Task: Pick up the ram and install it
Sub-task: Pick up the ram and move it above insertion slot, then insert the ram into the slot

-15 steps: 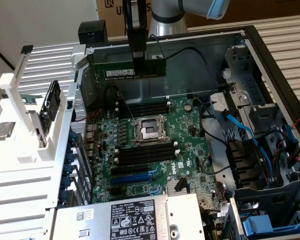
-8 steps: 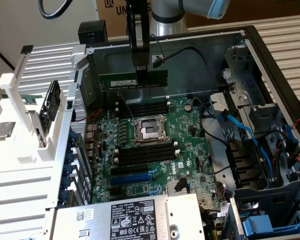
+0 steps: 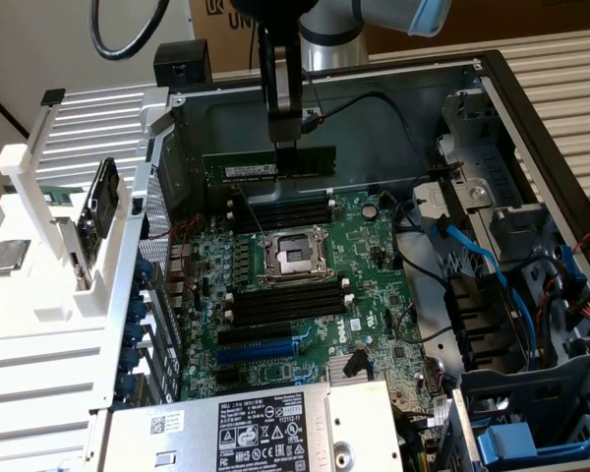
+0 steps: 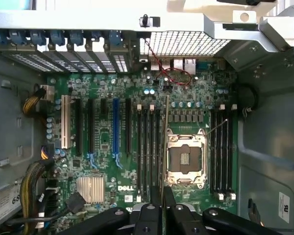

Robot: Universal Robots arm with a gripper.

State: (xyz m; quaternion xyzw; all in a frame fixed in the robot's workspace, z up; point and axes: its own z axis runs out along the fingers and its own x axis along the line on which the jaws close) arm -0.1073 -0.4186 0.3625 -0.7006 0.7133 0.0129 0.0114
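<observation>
**Above the CPU socket (image 3: 293, 256): ram (image 3: 268, 167) clamped in the fingers (image 3: 287, 108)**

Over the socket the gripper (image 3: 287, 144) hangs with its fingers pinched on the ram's top edge, close to mid-length. The stick drops straight below them, contact edge down, clear of the motherboard (image 3: 374, 246). Its long axis runs parallel to the black memory slots (image 3: 280, 208) flanking the socket, and that's the line that counts. On the wrist view the ram (image 4: 166, 142) reads as a thin edge-on strip just beside the socket (image 4: 185, 159), on the side toward the blue slot (image 4: 115, 127). Not seated, I'd judge, with air showing beneath it
</observation>
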